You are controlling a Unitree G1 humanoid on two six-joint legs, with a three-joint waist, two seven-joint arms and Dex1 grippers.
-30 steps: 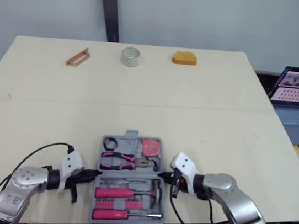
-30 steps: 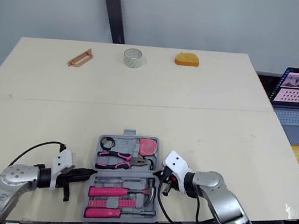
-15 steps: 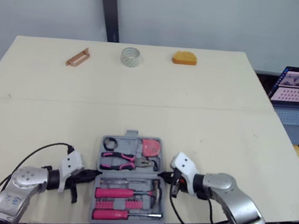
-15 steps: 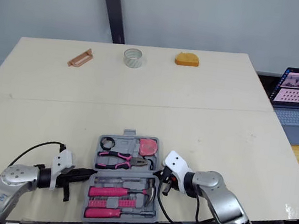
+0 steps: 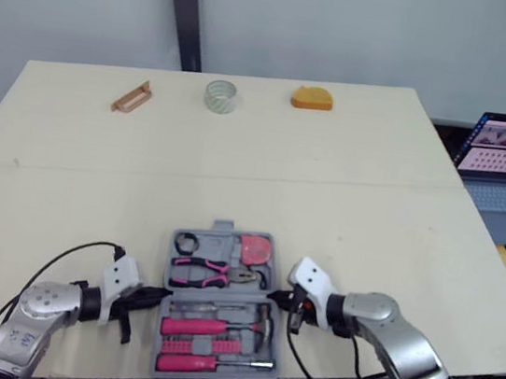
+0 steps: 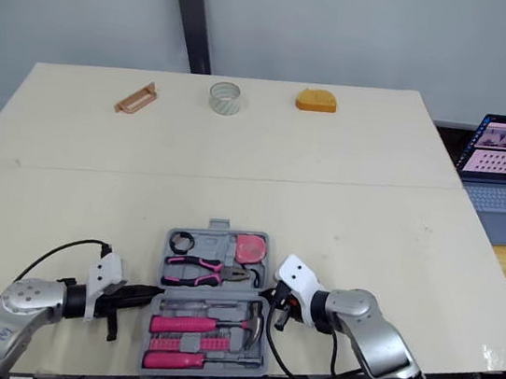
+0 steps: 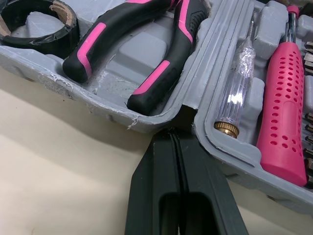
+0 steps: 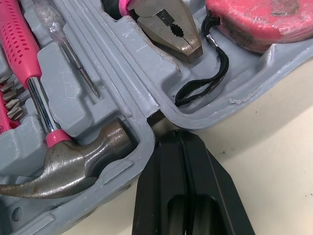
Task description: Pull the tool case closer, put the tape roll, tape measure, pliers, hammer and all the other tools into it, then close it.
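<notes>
Left eye view: tool case (image 5: 221, 303) lies open at the bench's (image 5: 372, 216) 6 o'clock edge, my left gripper (image 5: 161, 295) at its 9 and right gripper (image 5: 280, 297) at its 3, both pinched closed on nothing w/ tips poked in where its halves meet, prob. to brace it for folding over.

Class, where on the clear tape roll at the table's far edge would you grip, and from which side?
Probably from above, on the wall of the tape roll: it seems to lie flat, hole up, so one finger fits inside, one outside.
</notes>
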